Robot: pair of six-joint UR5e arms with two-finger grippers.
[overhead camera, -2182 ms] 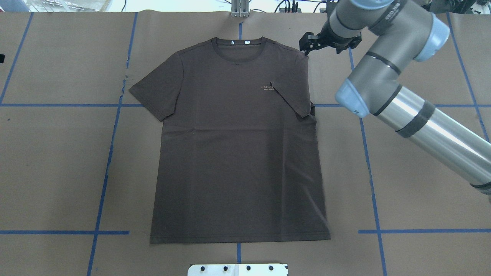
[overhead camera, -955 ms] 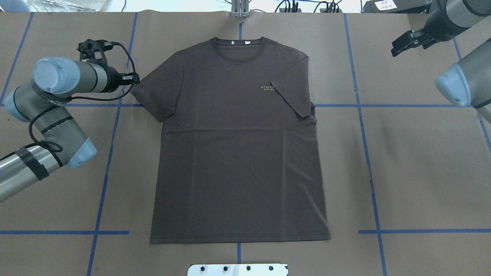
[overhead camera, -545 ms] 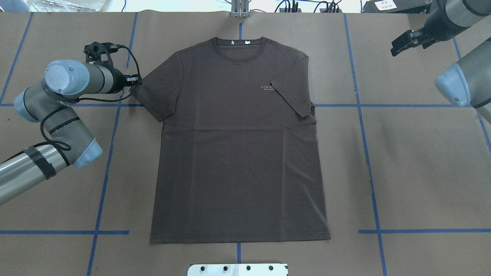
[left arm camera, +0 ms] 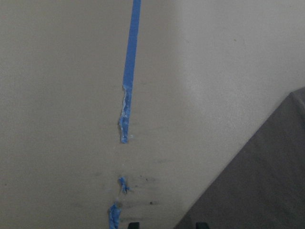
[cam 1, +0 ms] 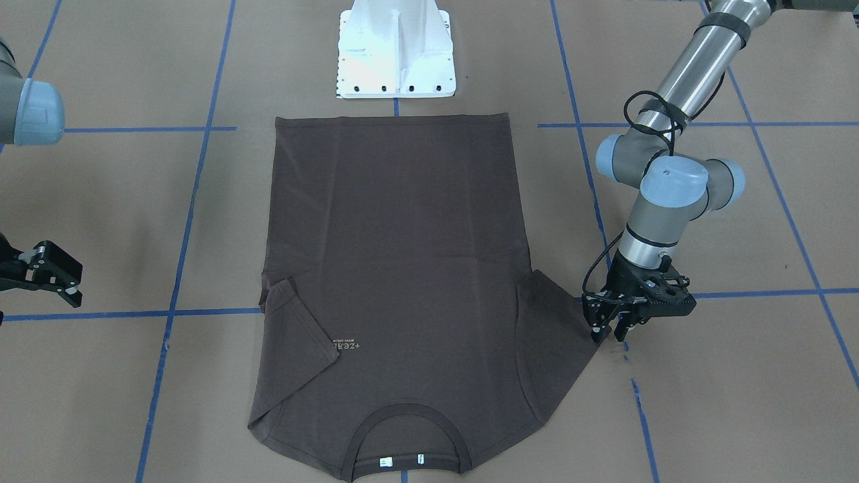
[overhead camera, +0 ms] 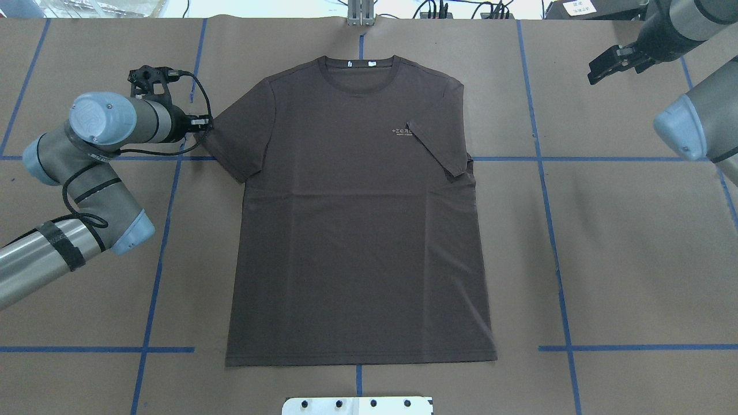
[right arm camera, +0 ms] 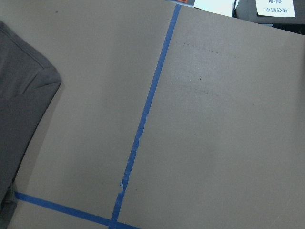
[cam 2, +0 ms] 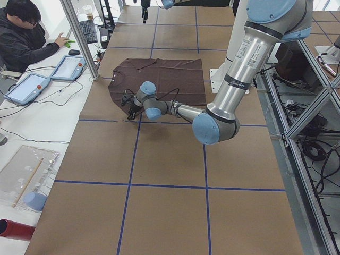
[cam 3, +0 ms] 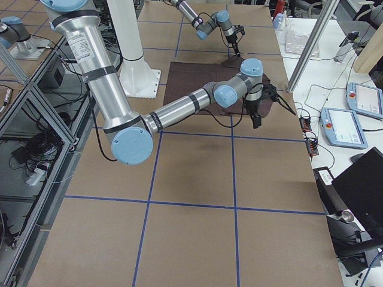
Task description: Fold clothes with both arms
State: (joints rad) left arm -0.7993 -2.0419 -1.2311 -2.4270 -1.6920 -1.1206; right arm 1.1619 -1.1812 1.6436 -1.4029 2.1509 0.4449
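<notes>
Hovering at T-shirt (cam 1: 396,235) sleeve tip, left tool (cam 1: 607,330) parted, seemingly empty; right tool (cam 1: 72,287) parted, empty.

T-shirt (overhead camera: 357,230) reads dark grey-brown, pale chest lettering, white neck tags | tabletop (overhead camera: 634,259) tan-brown, blue tape grid | arms (cam 1: 698,54) silver-grey, light-blue caps, black cables

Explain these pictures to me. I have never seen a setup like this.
Two jointed robot arms, each ending in a two-finger gripper, work at a paper-covered table marked with blue tape. Six cameras: one above and behind the robot, one facing it, one at each table end, one on each wrist. A dark T-shirt lies flat, one sleeve already folded onto the chest. The left gripper is open, down at the tip of the other sleeve. The right gripper hangs open off to the side. Neither holds anything.
</notes>
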